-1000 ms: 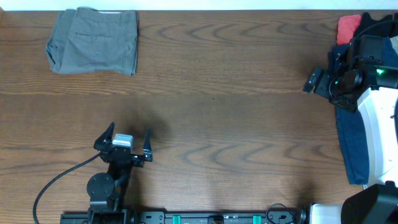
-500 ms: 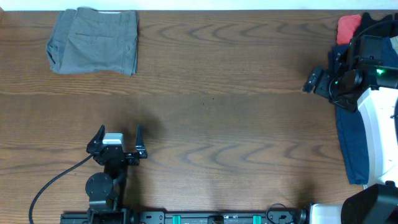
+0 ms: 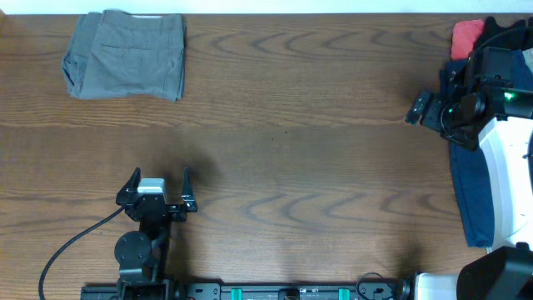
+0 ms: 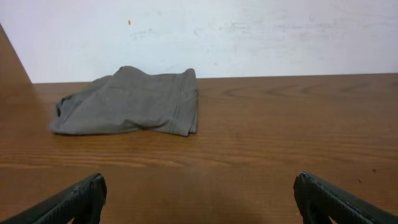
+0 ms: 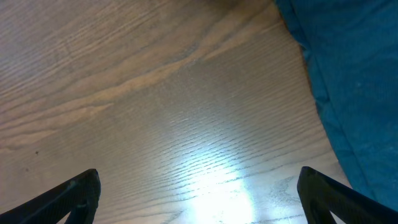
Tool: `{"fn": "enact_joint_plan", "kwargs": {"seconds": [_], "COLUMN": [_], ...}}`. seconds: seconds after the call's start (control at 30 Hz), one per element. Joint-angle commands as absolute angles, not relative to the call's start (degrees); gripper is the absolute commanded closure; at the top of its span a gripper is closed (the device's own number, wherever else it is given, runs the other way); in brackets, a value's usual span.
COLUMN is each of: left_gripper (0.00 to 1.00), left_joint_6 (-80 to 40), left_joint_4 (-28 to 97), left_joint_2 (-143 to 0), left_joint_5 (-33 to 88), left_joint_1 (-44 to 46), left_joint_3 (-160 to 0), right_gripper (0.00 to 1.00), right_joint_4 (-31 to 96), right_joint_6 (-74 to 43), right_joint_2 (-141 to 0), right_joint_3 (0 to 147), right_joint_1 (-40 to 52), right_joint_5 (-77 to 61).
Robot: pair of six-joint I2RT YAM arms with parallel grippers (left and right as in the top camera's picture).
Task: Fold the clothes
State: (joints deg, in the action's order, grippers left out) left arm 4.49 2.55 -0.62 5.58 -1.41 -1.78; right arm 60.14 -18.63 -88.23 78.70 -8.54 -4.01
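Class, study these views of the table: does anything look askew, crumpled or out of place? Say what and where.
Only small things. The grey shorts at the far left corner are folded but rumpled, the left end bunched rather than square. A blue cloth lies along the right edge, partly under the right arm.

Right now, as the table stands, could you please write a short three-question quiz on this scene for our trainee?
1. True or false: the left gripper is shut on the grey shorts.
2. Where on the table do the shorts lie? A) at the far left corner; B) in the centre; C) at the near right edge.
3. In the right wrist view, what colour is the cloth beside the open right gripper?
Key: 1 false, it is open and well apart from them; 2 A; 3 blue.
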Motion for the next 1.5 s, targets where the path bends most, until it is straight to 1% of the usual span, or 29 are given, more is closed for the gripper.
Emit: {"fn": "enact_joint_plan", "kwargs": {"seconds": [0.0,0.43,0.6,0.73,1.13,1.27,1.37,1.47], "left_gripper": [0.02,0.02,0.02,0.02,0.03,0.02,0.02,0.02], "left_joint_6": [4.01,4.01,4.01,4.01,4.01,4.01,4.01,4.01], "left_joint_4": [3.55,3.55,3.55,3.55,3.55,3.55,3.55,3.55], "left_joint_2": [-0.23,-0.23,-0.23,-0.23,-0.23,-0.23,-0.23,-0.23], "left_joint_5": [5.3,5.3,5.3,5.3,5.3,5.3,5.3,5.3], "left_joint_1": [-1.65,-1.65,-1.65,-1.65,-1.65,-1.65,-1.65,-1.65], "left_joint_3": [-0.23,-0.23,-0.23,-0.23,-0.23,-0.23,-0.23,-0.23], "right_gripper": [0.01,0.01,0.01,0.01,0.01,0.01,0.01,0.01], "right_joint_4": [60.05,60.05,60.03,60.05,60.05,62.57,64.01,60.75], "right_joint_6": [-18.37,-18.35,-18.35,-18.35,-18.35,-16.69,-16.67,-15.66], "right_joint_2": [-88.12,-87.9,-84.79,-79.4,-55.22,-49.06,-45.19,-40.51], "right_joint_3": [78.96,78.94,78.94,78.94,78.94,78.81,77.01,72.66], "right_joint_1": [-8.58,-8.56,-7.81,-6.85,-6.68,-6.7,-6.68,-6.48], "right_joint_5": [-3.25,-3.22,-3.22,-3.22,-3.2,-1.69,-2.42,-5.93]}}
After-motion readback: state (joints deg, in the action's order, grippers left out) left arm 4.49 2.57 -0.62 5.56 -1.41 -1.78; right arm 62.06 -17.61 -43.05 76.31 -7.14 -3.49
